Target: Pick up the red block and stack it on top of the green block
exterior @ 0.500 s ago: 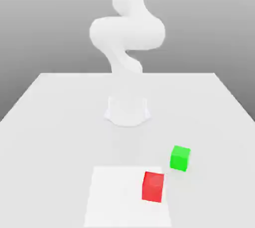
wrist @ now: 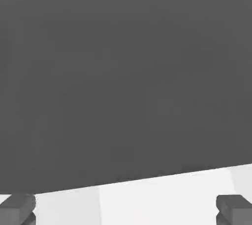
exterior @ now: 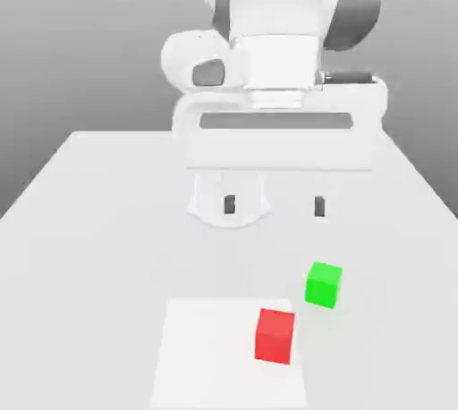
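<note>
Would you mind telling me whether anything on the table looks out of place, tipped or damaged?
Nothing stands out. The red block and the green block both sit flat and intact on the table, slightly apart, and the open gripper hangs above, holding nothing.

red block (exterior: 275, 336) top unobstructed, green block (exterior: 324, 285) just beside

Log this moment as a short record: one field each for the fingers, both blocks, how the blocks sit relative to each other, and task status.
fingers: gripper open, fingers wide apart, nothing between them, raised above the table
red block: on the table, near the front edge in the exterior view
green block: on the table, behind the red block and toward the exterior view's right
relation: blocks apart, not touching, not stacked
task status: red block not yet grasped
</note>
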### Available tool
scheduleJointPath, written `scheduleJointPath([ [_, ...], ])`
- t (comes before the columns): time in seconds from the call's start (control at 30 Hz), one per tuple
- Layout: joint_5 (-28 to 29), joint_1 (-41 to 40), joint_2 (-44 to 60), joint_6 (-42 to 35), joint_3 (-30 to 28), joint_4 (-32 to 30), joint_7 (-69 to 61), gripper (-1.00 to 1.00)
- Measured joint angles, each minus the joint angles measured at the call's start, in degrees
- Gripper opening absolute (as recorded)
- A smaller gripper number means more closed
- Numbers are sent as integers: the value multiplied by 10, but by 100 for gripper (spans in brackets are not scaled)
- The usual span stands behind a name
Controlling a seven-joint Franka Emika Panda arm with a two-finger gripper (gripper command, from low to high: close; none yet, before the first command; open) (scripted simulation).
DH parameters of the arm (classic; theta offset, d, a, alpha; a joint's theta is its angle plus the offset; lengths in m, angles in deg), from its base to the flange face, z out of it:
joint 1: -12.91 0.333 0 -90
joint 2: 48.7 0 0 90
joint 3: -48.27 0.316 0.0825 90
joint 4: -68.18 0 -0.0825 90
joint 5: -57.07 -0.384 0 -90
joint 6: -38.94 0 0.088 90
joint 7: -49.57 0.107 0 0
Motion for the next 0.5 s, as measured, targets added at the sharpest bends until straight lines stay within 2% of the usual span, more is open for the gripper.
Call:
scheduleJointPath([
  [0.2,18,14,125,69,6,-52,62,0],
  [0.37,56,34,229,153,-21,-43,95,0],
  [0.4,62,39,247,168,-28,-41,99,-100],
  [0.5,62,39,247,169,-28,-41,100,-100],
])
